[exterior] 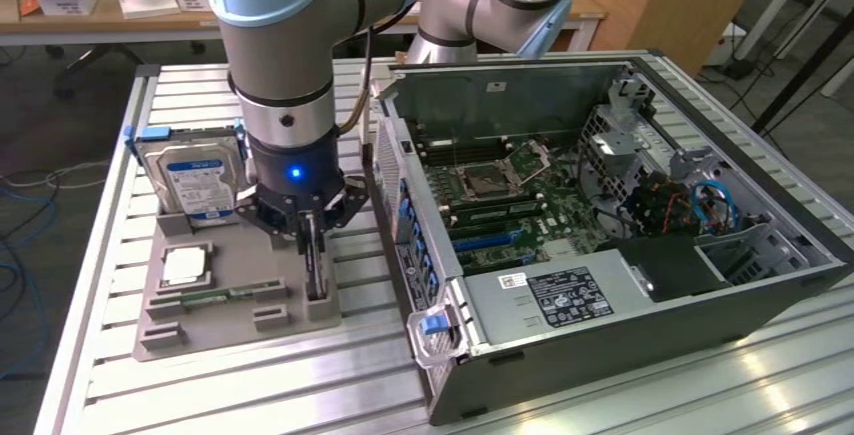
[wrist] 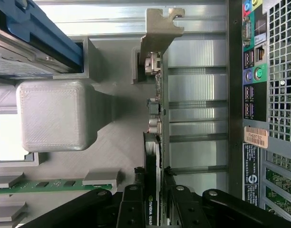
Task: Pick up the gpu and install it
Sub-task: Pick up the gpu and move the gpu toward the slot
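Note:
The gpu (exterior: 314, 273) is a thin black card standing on edge in a slot of the grey holder (exterior: 200, 343), close to the open computer case (exterior: 747, 300). My gripper (exterior: 311, 230) hangs straight down over it, with one finger on each side of the card. In the wrist view the gpu (wrist: 155, 114) runs edge-on away from the camera and ends in its metal bracket (wrist: 160, 28). My gripper (wrist: 153, 171) straddles its near end. It is closed, and the fingers (wrist: 139, 183) grip the card's two faces.
On the same holder, a silver hard drive (exterior: 196, 180) stands upright at the back. A processor (exterior: 184, 267) and a green memory stick (exterior: 214, 297) lie flat. The case's motherboard (exterior: 507, 190) faces up. The case's rear panel (wrist: 255, 95) is right beside the card.

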`<state>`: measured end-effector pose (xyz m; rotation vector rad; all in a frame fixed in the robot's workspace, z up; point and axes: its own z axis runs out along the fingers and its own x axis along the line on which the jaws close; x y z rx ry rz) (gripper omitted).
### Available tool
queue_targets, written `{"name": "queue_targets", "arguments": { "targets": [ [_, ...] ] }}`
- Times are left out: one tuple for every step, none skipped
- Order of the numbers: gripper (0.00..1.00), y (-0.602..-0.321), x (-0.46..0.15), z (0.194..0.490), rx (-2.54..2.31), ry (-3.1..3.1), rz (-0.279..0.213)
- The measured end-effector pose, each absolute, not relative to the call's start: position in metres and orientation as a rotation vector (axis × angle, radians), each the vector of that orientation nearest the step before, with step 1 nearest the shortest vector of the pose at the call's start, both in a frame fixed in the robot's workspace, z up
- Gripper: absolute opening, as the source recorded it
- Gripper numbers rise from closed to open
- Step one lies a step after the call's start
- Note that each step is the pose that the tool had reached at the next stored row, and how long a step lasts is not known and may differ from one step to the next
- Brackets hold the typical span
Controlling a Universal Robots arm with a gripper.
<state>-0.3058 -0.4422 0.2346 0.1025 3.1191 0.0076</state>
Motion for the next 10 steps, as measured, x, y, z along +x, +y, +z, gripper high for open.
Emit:
{"name": "queue_targets", "arguments": {
  "targets": [
    [0.26,-0.4422,-0.3058,0.2347,0.103,3.119,0.007],
    [0.26,-0.4422,-0.3058,0.2346,0.102,3.119,0.008],
    [0.26,-0.4422,-0.3058,0.2346,0.103,3.119,0.008],
    [0.26,-0.4422,-0.3058,0.2346,0.103,3.119,0.008],
    [0.26,-0.4422,-0.3058,0.2346,0.103,3.119,0.008],
    [0.26,-0.4422,-0.3058,0.2346,0.103,3.119,0.008],
    [0.26,-0.4422,-0.3058,0.2345,0.103,3.119,0.008],
    [0.26,-0.4422,-0.3058,0.2345,0.102,3.119,0.008],
    [0.26,-0.4422,-0.3058,0.2345,0.103,3.119,0.008],
    [0.26,-0.4422,-0.3058,0.2344,0.103,3.119,0.008]
  ]
}}
